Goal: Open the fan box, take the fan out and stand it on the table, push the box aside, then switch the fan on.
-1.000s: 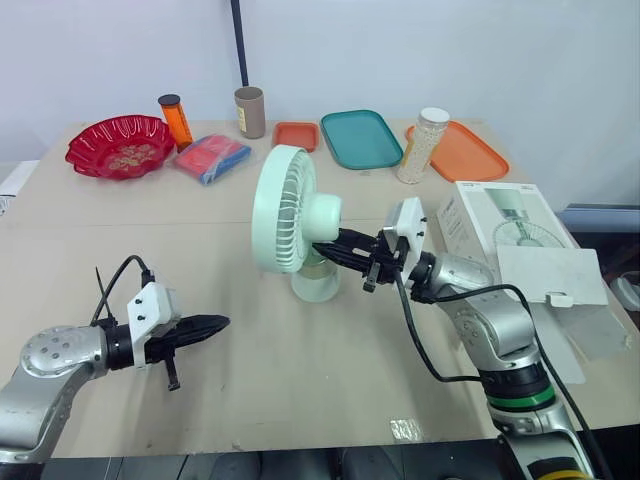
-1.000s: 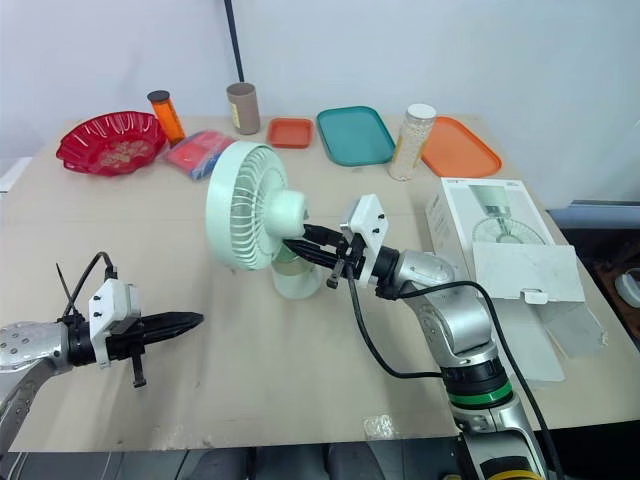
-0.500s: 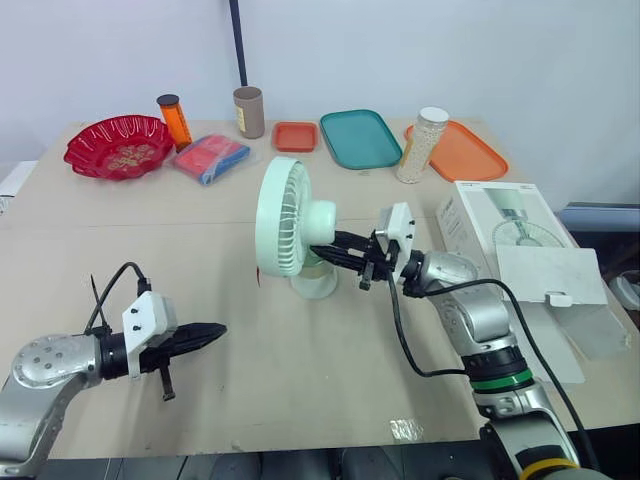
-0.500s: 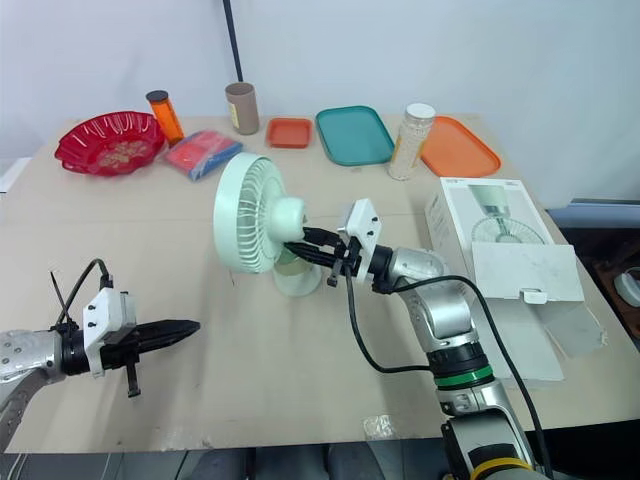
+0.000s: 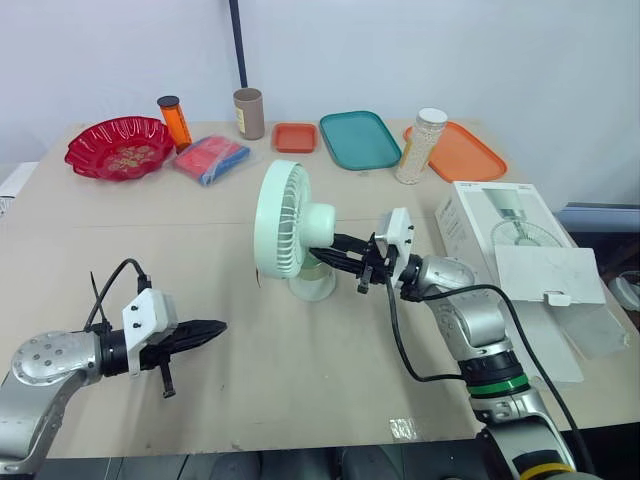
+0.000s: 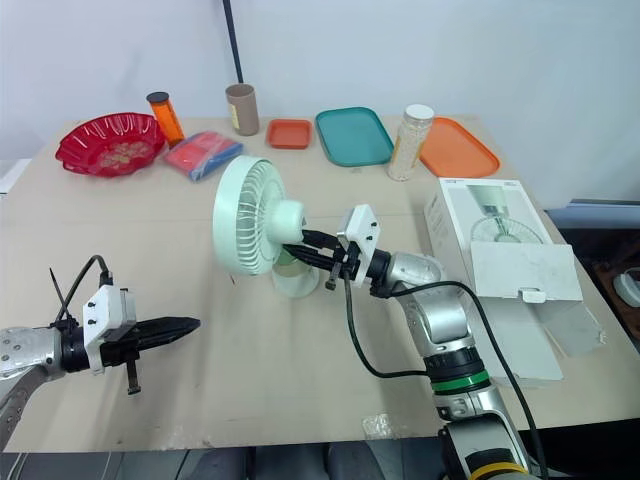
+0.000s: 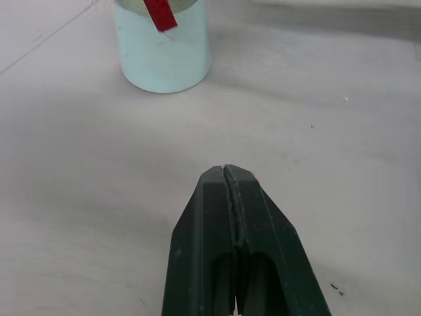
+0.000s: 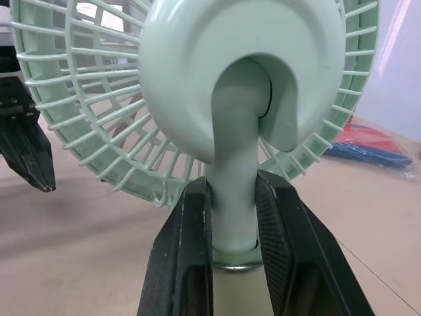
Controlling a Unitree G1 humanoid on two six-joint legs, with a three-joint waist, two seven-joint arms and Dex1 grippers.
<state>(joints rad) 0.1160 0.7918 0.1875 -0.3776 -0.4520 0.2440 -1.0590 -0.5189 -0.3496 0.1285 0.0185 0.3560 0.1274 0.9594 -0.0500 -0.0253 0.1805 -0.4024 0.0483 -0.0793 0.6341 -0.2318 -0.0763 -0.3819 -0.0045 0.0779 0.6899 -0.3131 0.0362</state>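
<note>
The mint-green fan (image 5: 291, 229) stands upright on its round base (image 5: 314, 285) in the middle of the table, its grille facing my left. My right gripper (image 5: 332, 258) reaches in from behind the fan and is shut on its neck; in the right wrist view both black fingers (image 8: 191, 250) press on the pale stem (image 8: 233, 197). My left gripper (image 5: 212, 327) hovers low over the table to the front left, shut with nothing in it, pointing at the fan base (image 7: 162, 46). The white fan box (image 5: 515, 245) lies at the right with its flap open.
Along the back edge stand a red bowl (image 5: 120, 146), an orange bottle (image 5: 174, 119), a brown cup (image 5: 248, 112), a blue and red packet (image 5: 212, 158), a small orange tray (image 5: 294, 136), a teal tray (image 5: 360, 139), a white jar (image 5: 421, 146) and an orange tray (image 5: 465, 151).
The fan head has swung more edge-on to me and sits slightly lower, the right gripper still on its neck. The left gripper has barely shifted.
</note>
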